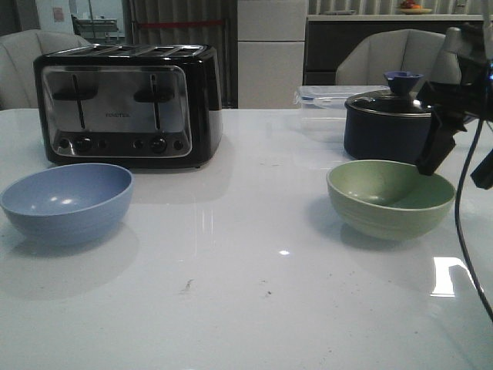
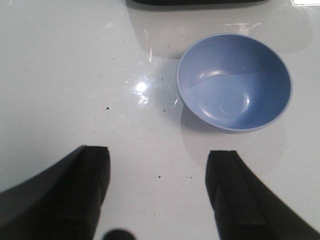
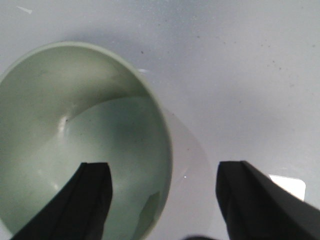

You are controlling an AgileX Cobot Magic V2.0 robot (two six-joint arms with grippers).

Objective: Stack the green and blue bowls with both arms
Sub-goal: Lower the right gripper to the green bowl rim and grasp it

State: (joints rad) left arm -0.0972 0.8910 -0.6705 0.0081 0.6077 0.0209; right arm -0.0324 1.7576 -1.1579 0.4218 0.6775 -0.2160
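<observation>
Right gripper (image 3: 162, 200) jaws wide open astride the green bowl (image 3: 85, 145) rim, left gripper (image 2: 157, 195) jaws open, empty, blue bowl (image 2: 234, 82) apart ahead on the counter (image 1: 246, 293)

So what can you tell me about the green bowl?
The green bowl is pale sage, round and matte, with faint rings outside. It sits upright and empty on the white table, in front of the dark pot. The right gripper is open, straddling its rim: one finger over the inside, one outside. Touching can't be told.
</observation>
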